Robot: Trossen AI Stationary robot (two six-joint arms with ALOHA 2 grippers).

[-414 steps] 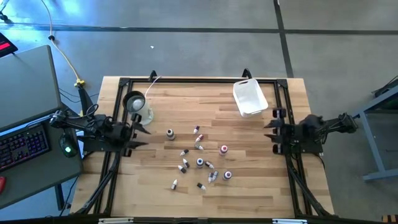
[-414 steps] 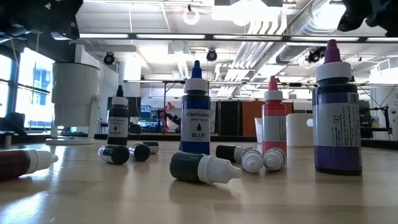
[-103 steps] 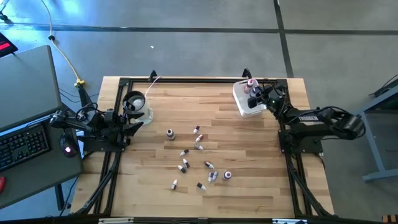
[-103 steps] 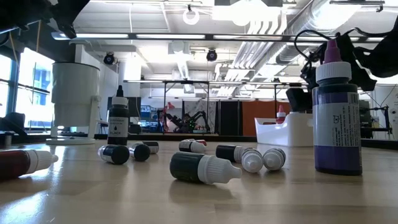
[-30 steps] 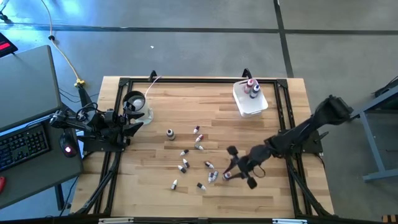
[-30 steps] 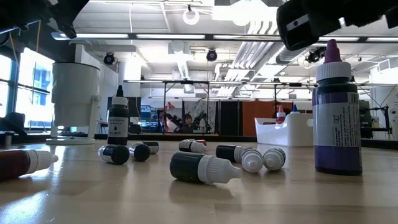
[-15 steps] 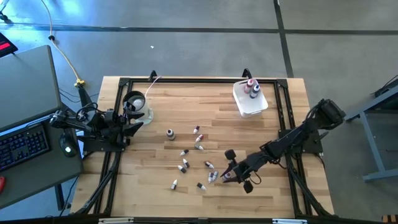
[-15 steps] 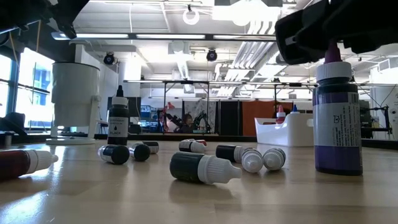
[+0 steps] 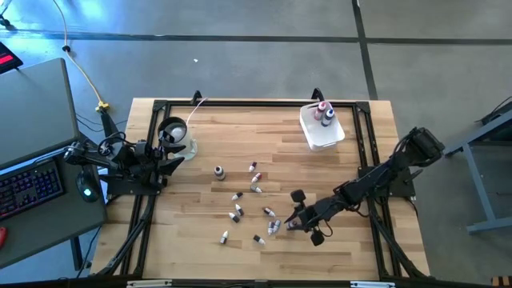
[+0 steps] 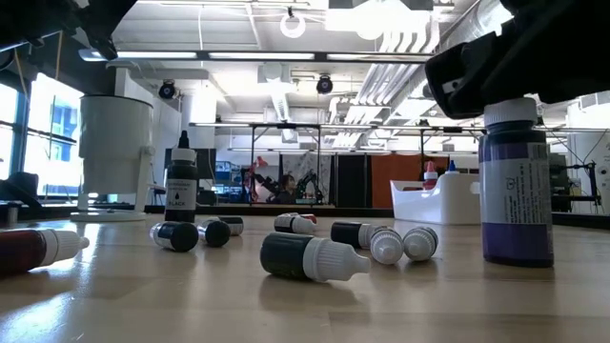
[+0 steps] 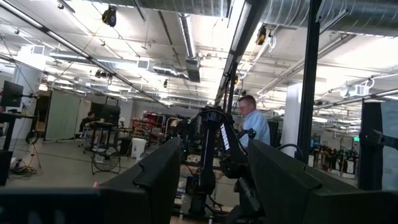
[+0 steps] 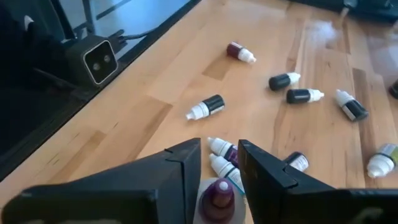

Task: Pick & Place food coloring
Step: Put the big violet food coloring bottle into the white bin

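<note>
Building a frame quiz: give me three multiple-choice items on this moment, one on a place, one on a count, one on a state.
1. Where is the right gripper?
A. Over the white tub
B. At the upright purple bottle, front right of the bottle cluster
C. Parked at the table's right edge

2. How many bottles stand in the white tub?
A. None
B. Two
C. Five

3. How is the right gripper set?
A. Open, fingers either side of the purple bottle's cap
B. Shut on a dropper
C. Out of view

Key: 1 B, the high view shows the arm stretched to it; 2 B, two tops show there; 3 A, the right wrist view shows the cap between the fingers.
</note>
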